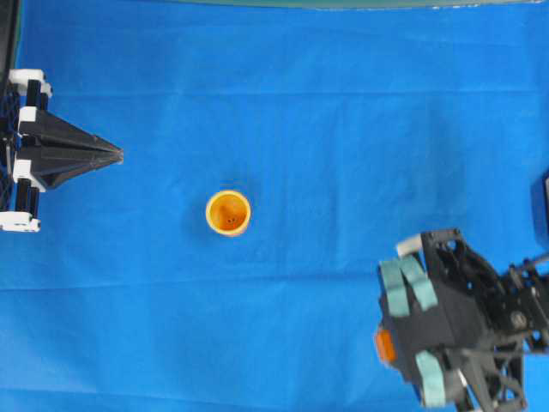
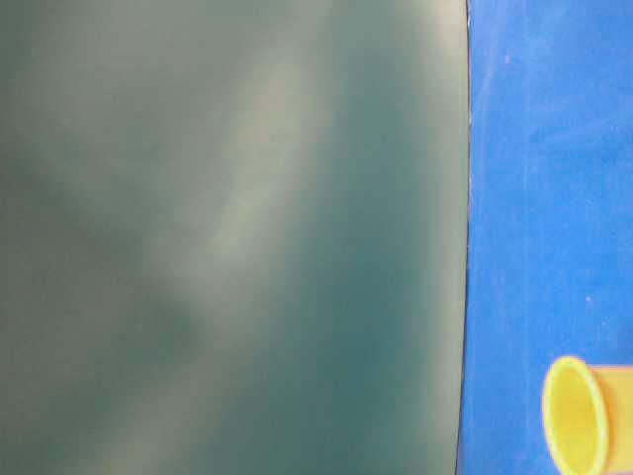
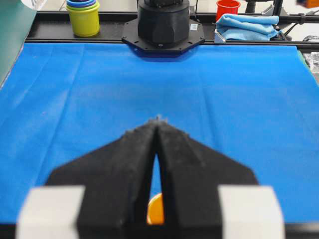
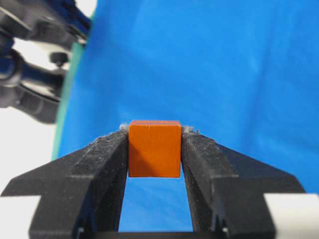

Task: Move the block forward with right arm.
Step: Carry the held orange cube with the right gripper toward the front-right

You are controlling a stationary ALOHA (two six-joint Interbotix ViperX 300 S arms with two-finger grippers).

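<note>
The block (image 4: 154, 148), a small orange cube, is clamped between the tips of my right gripper (image 4: 155, 133). In the overhead view the block (image 1: 385, 346) peeks out as an orange patch at the left end of the right arm, whose teal-taped gripper (image 1: 383, 345) is at the bottom right. My left gripper (image 1: 118, 155), a black wedge, is shut and empty at the far left, pointing at the orange cup (image 1: 228, 212). In the left wrist view its tips (image 3: 158, 122) meet, and the cup (image 3: 156, 209) shows through the slit.
Blue cloth (image 1: 343, 129) covers the table. The cup (image 2: 579, 416) also shows in the table-level view beside a dark green board (image 2: 227, 237). Beyond the far edge stand stacked cups (image 3: 83, 17), a red cup (image 3: 228, 8), a folded blue towel (image 3: 249, 26) and an arm base (image 3: 163, 22).
</note>
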